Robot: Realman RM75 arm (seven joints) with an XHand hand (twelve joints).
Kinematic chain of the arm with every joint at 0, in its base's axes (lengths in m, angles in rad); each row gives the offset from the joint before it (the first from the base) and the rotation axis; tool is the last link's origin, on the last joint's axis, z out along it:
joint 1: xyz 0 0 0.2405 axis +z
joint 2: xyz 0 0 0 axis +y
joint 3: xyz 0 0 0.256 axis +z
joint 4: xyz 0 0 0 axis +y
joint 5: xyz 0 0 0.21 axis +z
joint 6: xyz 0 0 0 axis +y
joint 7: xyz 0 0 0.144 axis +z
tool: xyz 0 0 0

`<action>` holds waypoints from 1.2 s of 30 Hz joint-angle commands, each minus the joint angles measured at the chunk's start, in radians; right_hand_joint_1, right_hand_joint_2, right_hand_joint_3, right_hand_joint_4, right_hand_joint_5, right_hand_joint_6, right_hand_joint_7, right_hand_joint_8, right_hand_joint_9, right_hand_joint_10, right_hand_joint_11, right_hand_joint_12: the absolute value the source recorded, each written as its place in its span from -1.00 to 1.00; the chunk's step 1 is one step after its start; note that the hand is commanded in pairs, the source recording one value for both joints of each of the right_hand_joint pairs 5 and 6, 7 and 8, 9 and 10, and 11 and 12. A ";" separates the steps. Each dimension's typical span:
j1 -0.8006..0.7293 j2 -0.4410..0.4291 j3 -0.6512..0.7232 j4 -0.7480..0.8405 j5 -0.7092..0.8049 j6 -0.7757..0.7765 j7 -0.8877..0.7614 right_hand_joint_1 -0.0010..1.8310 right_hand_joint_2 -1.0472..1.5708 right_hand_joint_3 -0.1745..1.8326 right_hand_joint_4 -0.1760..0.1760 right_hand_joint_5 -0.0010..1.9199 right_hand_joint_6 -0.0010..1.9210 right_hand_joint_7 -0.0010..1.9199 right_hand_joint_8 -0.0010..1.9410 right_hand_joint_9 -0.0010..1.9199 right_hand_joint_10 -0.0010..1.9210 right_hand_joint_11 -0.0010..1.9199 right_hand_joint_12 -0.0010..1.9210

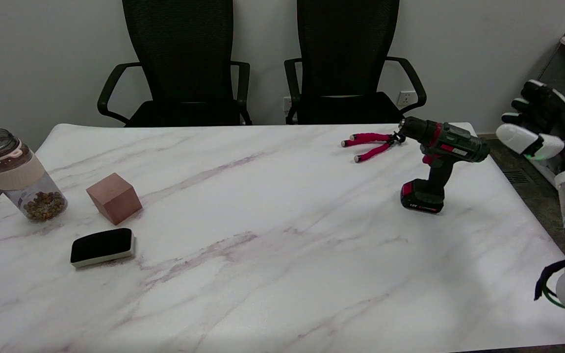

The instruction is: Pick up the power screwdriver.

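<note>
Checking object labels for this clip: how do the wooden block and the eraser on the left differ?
The wooden block is a reddish-brown cube standing taller; the eraser is flat, long, black on top with a pale base. The block lies farther back, the eraser nearer the camera. Both rest on the table, untouched.

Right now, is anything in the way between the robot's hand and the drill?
Nothing visible is. The right hand hangs open in the air beside the table's right edge, and the drill stands upright just to its left. The pink tripod lies on the drill's far side.
</note>
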 commanded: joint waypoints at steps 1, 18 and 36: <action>-0.044 -0.017 -0.174 0.052 -0.009 0.020 0.150 0.00 -0.40 -0.19 -0.20 -0.70 -0.70 -0.70 -0.70 -0.60 -0.60 -0.40 -0.40; 0.057 -0.092 -0.266 0.158 -0.058 -0.053 0.254 -0.01 -0.50 -0.24 0.04 -0.76 -0.76 -0.76 -0.76 -0.71 -0.71 -0.58 -0.59; 0.153 -0.206 -0.292 0.295 -0.161 -0.150 0.360 -0.01 -0.54 -0.24 0.36 -0.78 -0.78 -0.78 -0.78 -0.73 -0.73 -0.64 -0.64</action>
